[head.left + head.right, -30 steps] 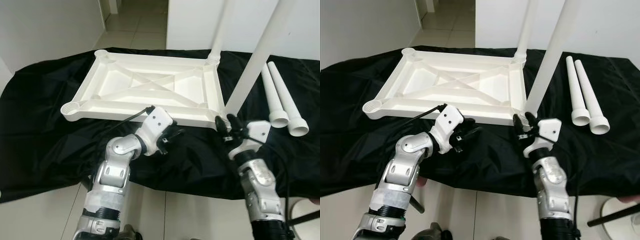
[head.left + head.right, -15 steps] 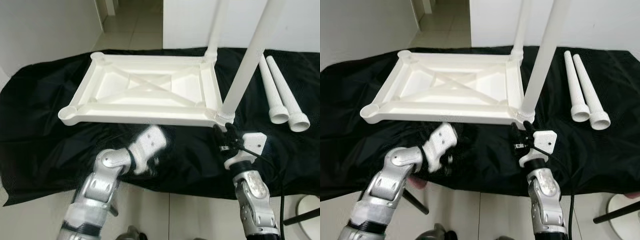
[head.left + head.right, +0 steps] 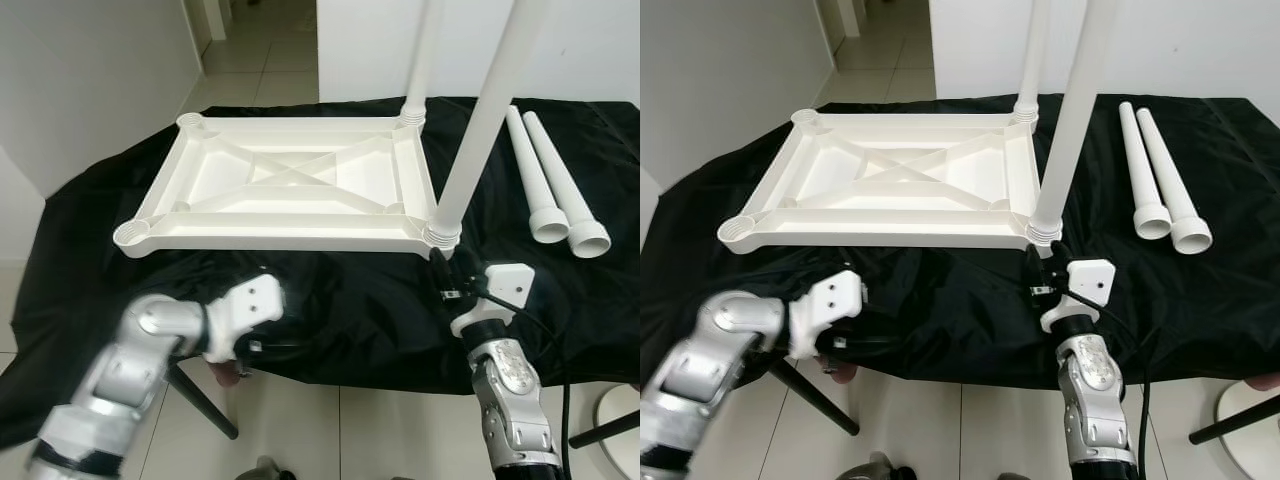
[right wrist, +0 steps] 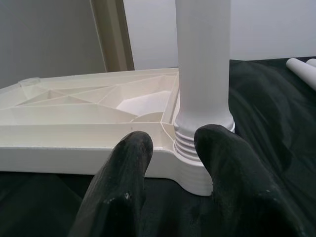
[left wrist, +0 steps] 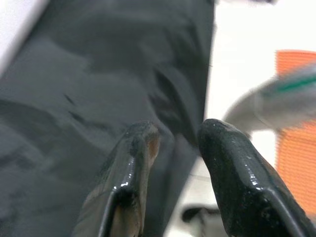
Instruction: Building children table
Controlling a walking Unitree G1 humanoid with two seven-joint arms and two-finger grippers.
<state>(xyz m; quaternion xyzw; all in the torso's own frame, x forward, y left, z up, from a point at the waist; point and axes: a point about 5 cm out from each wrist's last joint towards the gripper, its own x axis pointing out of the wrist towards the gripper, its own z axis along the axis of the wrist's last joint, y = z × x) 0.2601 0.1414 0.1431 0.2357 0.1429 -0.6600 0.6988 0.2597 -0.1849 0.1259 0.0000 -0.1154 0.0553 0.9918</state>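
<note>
An upside-down white tabletop (image 3: 290, 185) lies on a black cloth. Two white legs stand upright in its right-hand sockets: one at the near corner (image 3: 480, 120) and one at the far corner (image 3: 422, 60). Another two loose legs (image 3: 545, 180) lie side by side on the cloth to the right. My right gripper (image 3: 450, 278) hovers just in front of the near leg's socket, open, with nothing between its fingers (image 4: 131, 163); the leg (image 4: 202, 64) rises right beyond them. My left gripper (image 3: 868, 342) is low at the cloth's front edge, open and holding nothing, its fingers (image 5: 131, 163) over black cloth.
The black cloth (image 3: 90, 230) drapes over the table's front edge. A dark stand leg (image 3: 205, 400) slants down to the tiled floor under my left arm. A white wall stands behind, with a doorway (image 3: 250, 30) at the back left.
My left arm has swung down and left, from beside the tabletop's front rim to the cloth's front edge. The right gripper has drawn slightly back from the leg's base. The camera has shifted.
</note>
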